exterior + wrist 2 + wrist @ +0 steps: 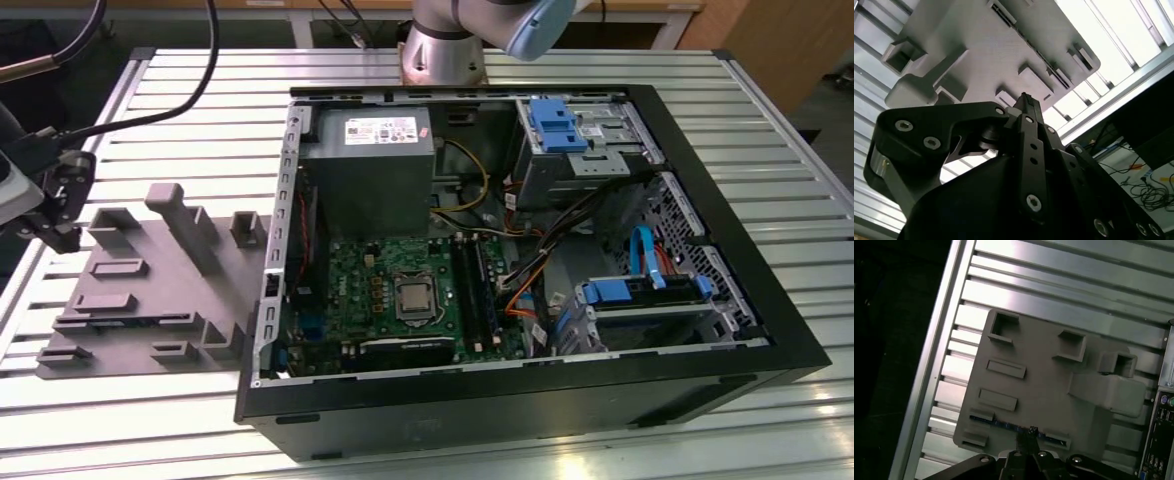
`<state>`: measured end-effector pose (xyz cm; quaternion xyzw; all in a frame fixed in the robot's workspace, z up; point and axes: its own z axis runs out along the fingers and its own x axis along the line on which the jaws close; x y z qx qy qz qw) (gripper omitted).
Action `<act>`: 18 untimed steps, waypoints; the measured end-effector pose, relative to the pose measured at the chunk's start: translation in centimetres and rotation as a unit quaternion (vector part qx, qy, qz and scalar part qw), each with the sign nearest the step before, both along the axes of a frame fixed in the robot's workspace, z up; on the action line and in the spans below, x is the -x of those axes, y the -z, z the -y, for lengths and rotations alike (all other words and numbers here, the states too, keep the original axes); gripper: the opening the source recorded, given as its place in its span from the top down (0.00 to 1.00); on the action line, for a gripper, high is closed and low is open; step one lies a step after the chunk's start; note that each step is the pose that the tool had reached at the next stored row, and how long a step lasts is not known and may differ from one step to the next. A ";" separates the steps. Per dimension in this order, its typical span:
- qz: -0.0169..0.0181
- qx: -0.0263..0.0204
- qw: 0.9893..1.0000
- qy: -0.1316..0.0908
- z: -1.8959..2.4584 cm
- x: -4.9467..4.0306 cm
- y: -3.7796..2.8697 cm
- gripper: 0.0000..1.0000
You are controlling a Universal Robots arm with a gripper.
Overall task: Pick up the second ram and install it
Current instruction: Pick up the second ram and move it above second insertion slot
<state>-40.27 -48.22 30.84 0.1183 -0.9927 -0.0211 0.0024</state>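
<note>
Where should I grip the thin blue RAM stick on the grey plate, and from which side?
Pinch the thin blue RAM stick across its flat faces near mid-length, coming down from above: it seems to stand on edge in the grey fixture plate, top edge exposed.

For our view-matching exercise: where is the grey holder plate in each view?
Exterior view: the grey holder plate lies on the exterior view's left of the open computer case.
Second wrist view: it lies beyond the gripper.
First wrist view: it lies flat on the slatted metal table.
Shared landmark: that table.
</note>
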 end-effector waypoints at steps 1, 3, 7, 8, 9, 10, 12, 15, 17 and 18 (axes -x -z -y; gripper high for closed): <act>0.000 0.000 1.000 -0.007 0.00 0.00 0.00 0.89; 0.000 0.000 1.000 -0.020 0.00 0.00 0.00 0.89; 0.000 0.000 0.999 -0.044 0.00 0.02 -0.01 0.89; 0.000 0.000 0.999 -0.050 0.00 0.02 0.00 0.89; 0.000 0.000 0.998 -0.056 0.00 0.02 0.00 0.89; 0.000 0.000 0.998 -0.062 0.00 0.02 0.00 0.89; 0.000 0.000 0.997 -0.076 0.00 0.02 0.00 0.89; 0.000 0.000 0.995 -0.096 0.00 0.02 0.00 0.89; 0.000 0.000 0.994 -0.109 0.00 0.02 0.00 0.89; 0.000 0.000 0.993 -0.115 0.00 0.03 -0.01 0.89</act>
